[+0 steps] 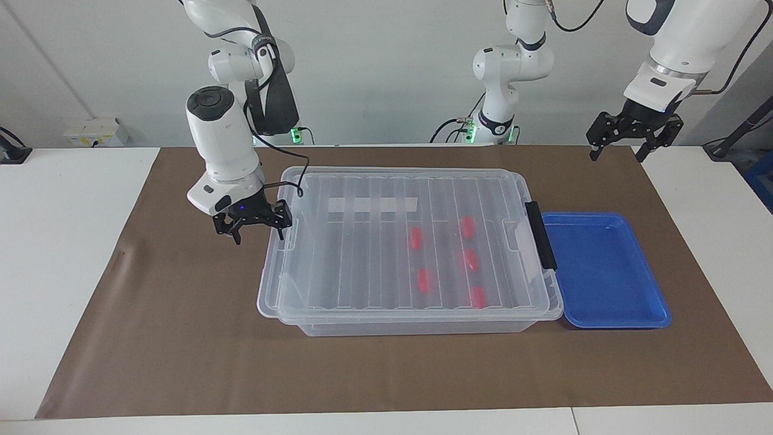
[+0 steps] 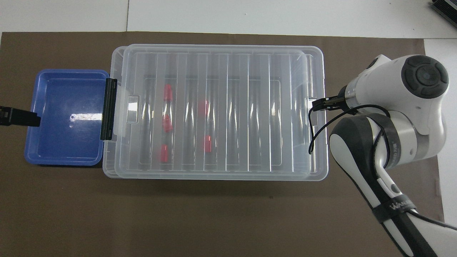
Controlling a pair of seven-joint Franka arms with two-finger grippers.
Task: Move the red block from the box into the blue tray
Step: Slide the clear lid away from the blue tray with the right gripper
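Where the brown mat (image 1: pixel 151 338) meets the right arm's end of the table, the right gripper (image 1: pixel 252 225) is found low beside the box (image 1: pixel 404 241), its fingers spread wide and nothing held; one fingertip (image 1: pixel 282 232) is seen at the rim of that end of the box, though contact cannot be judged. In the overhead view the same gripper (image 2: pixel 323 104) is seen at the lid's end notch.

The box is recorded lying lengthwise on the mat, with its ribbed clear lid (image 1: pixel 386 199) still on. Five red blocks are seen through the lid, all toward the left arm's end; one red block (image 1: pixel 415 238) lies nearest the middle. A black clip handle (image 1: pixel 540 234) is fitted on that end.

The blue tray (image 1: pixel 655 314) is set just beside the handle end, with no block in it.

The left gripper (image 1: pixel 622 150) is held high over the mat's corner near the left arm's base, fingers wide apart, nothing carried; the arm waits.
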